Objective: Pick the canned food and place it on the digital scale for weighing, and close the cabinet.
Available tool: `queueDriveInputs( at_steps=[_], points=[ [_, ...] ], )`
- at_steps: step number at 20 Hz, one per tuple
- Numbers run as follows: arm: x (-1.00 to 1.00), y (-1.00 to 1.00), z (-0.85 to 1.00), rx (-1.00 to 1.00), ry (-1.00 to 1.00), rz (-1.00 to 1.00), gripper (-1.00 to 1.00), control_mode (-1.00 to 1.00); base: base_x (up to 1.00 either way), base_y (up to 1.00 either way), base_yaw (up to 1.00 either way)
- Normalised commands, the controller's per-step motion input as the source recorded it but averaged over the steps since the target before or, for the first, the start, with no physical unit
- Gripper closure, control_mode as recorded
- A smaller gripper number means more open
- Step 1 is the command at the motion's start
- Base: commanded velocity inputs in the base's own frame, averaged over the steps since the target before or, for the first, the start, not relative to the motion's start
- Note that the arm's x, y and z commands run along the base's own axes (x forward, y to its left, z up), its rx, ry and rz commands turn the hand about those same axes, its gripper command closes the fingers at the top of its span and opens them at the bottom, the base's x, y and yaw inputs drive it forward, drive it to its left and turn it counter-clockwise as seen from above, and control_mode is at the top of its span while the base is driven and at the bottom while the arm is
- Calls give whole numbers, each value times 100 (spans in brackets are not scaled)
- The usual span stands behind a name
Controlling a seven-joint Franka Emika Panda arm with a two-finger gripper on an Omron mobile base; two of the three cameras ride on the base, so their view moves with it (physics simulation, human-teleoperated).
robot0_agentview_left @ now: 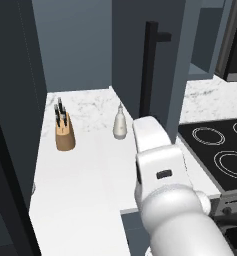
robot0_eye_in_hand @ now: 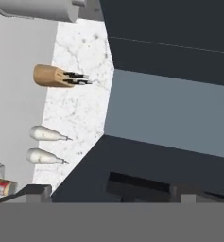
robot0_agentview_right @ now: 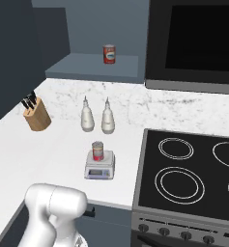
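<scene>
- the cabinet stands with its door swung out over the counter, its face seen at an angle in the left base view, its long black bar handle facing the arm; closing it looks like the step in hand, and it is not yet done
- the cabinet's open shelf holds one red-labelled tin, upright toward the back; nothing else shows on it
- the counter carries a knife block near the wall and two white bottles side by side, well apart from the block
- the digital scale sits just in front of the bottles; the canned food stands upright on its platform, so the weighing half seems finished
- the gripper is spread wide and holds nothing; in the hand view its tips lie against the dark door; the next move calls for a push on the door face or handle, swinging it toward the shelf
</scene>
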Motion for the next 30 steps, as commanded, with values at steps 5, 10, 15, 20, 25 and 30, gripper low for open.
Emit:
queueDriveInputs(
  at_steps=[5, 10, 15, 20, 25, 30],
  points=[
    [61, -12, -22, 1, 0, 3, -100, -100, 0, 0, 0],
    [67, -3, -26, 2, 0, 1, -100, -100, 0, 0, 0],
    [66, 8, -22, 0, -1, 0, -100, -100, 0, 0, 0],
    [47, 17, -4, 0, -3, 0, -100, -100, 0, 0, 0],
    [16, -2, 1, 0, -9, -4, -100, -100, 0, 0, 0],
    [17, -18, 7, 2, -11, -9, -100, -100, 0, 0, 0]
  ],
)
